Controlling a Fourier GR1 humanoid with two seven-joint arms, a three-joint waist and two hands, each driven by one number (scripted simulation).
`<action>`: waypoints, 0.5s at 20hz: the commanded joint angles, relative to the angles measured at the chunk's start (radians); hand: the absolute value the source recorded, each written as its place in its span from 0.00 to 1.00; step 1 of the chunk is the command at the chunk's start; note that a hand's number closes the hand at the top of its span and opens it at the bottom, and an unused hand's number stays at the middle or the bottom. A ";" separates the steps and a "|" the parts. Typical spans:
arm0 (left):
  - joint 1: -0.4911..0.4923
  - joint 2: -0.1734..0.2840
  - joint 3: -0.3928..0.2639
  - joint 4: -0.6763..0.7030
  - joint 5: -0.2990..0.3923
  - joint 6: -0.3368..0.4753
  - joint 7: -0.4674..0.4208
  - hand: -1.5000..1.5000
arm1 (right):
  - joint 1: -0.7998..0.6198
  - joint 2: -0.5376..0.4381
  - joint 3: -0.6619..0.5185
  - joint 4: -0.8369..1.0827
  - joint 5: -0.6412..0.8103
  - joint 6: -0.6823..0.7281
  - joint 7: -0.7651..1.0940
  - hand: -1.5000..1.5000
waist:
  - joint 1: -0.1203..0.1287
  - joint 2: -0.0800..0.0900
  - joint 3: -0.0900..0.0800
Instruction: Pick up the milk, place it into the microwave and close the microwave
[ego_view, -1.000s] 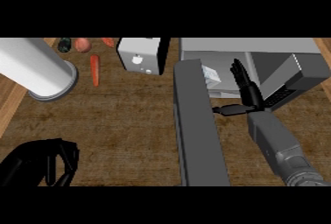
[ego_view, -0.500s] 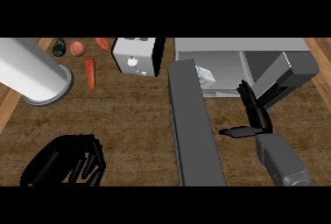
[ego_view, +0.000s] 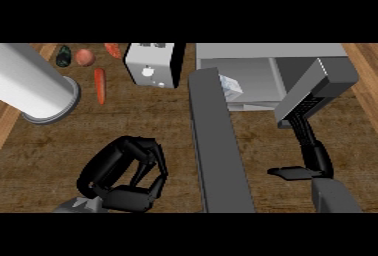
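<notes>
Toaster (ego_view: 153, 65) beside open microwave door (ego_view: 218, 150)

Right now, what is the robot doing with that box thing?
The milk already sits inside the microwave, whose door hangs open. The right robot hand stretches toward the microwave with straight fingers, holding nothing. The left robot hand is curled above the counter, holding nothing. Closing the door remains.

Milk (ego_view: 231, 87) inside microwave (ego_view: 295, 52), toaster (ego_view: 151, 65) left.
</notes>
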 joint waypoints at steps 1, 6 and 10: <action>-0.033 0.000 -0.156 0.027 -0.040 0.106 0.014 1.00 | 0.134 -0.039 0.016 -0.131 -0.031 0.110 -0.011 0.00 | 0.001 0.000 0.000; -0.088 0.000 -0.274 0.313 -0.175 0.154 -0.136 1.00 | 0.196 -0.060 0.026 -0.275 -0.066 0.116 0.032 0.00 | -0.005 0.003 0.000; -0.183 0.000 -0.287 0.530 -0.189 0.252 -0.243 1.00 | 0.307 -0.128 0.055 -0.427 -0.073 0.166 0.020 0.00 | -0.021 0.006 -0.001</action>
